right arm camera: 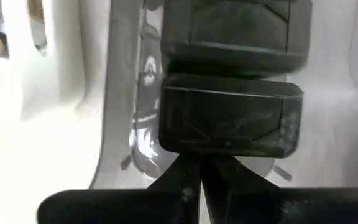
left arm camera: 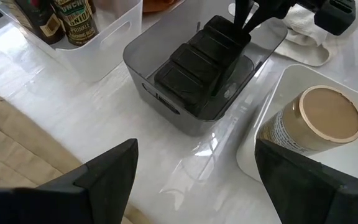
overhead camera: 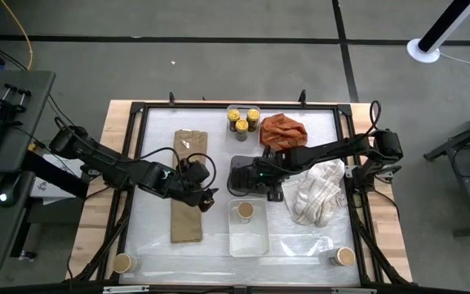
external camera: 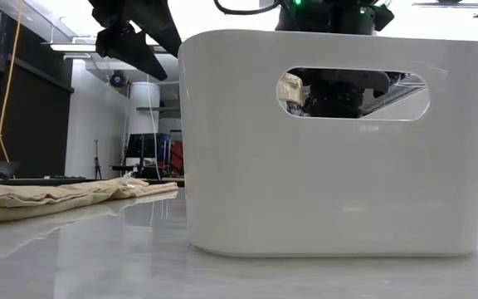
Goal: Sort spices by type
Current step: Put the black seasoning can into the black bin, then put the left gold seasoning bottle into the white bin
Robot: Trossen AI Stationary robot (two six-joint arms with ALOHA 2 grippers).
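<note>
Three dark grey tins [left arm camera: 194, 65] lie in a row inside the grey tray [overhead camera: 237, 181]. My right gripper [left arm camera: 243, 26] is shut and points down at the row's right end tin [right arm camera: 229, 118]. My left gripper [left arm camera: 194, 165] hangs open above the table, left of the grey tray and beside the tan cloth [overhead camera: 188, 186], with nothing between its fingers. A tan-topped tub [left arm camera: 319, 121] stands in the white tray [overhead camera: 248, 237]. Two more tubs [overhead camera: 123, 262] [overhead camera: 345, 257] stand at the near corners. Three yellow-lidded jars [overhead camera: 243, 121] stand in a white tray at the far edge. My right gripper's shut fingertips [right arm camera: 201, 177] meet the end tin at its side edge [right arm camera: 225, 149], coming steeply from above. The tin lies flat in the grey tray, in line with the other two. Nothing is pinched between the fingers.
An orange cloth [overhead camera: 283, 131] lies at the far edge right of the jars. A white cloth [overhead camera: 317, 193] lies right of the grey tray, under my right arm. The white tray's wall [external camera: 330, 166] fills the low view. A black frame [overhead camera: 137, 110] borders the work area.
</note>
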